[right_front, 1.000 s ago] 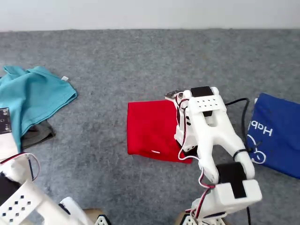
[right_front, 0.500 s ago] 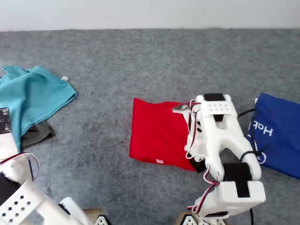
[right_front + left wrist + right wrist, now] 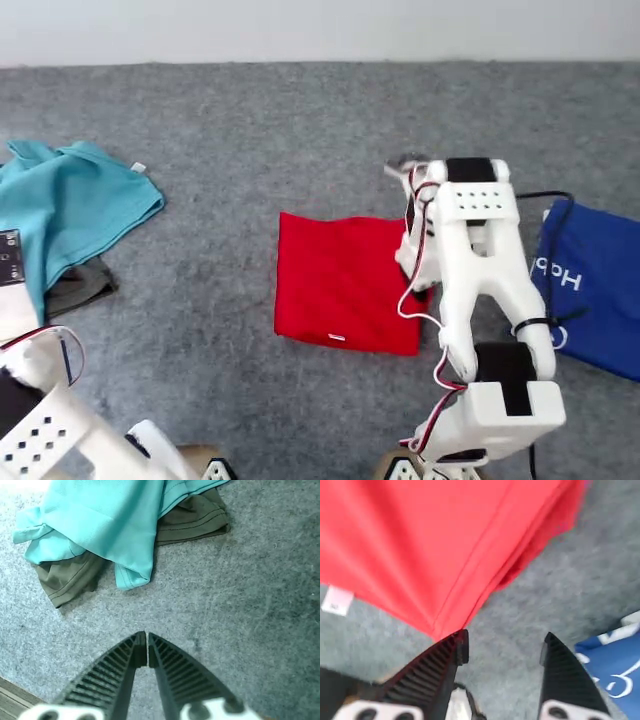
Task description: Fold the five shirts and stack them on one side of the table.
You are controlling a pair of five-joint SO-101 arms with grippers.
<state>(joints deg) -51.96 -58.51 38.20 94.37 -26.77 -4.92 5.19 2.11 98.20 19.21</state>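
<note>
**Mid-counter: red shirt (image 3: pixel 340 285) released, fold looks finished**

Right of centre on the counter (image 3: pixel 250 130), the red shirt lies flat as a neat rectangle, and your right pincer (image 3: pixel 506 644) has come off it. A second ago that arm sat low over the shirt's right edge. Half a second ago the cloth had slid a touch toward the blue shirt (image 3: pixel 590 290). Now the arm has lifted and swung toward the far edge. Its jaws stand wide apart with nothing between them, hanging over the red shirt's corner and the bare grey beside it.

That reads as a release, so I'd call this fold done. Red and blue sit apart, with only blue by the right edge, so the stacking is yet to come.

Over at the left edge, nothing has moved. The teal shirt (image 3: pixel 110 525) is draped loose over an olive one (image 3: pixel 70 575), both unfolded. Your left pincer (image 3: pixel 148 652) hovers over bare counter just short of them, jaws pressed together on nothing. That pile looks like your next work.
</note>
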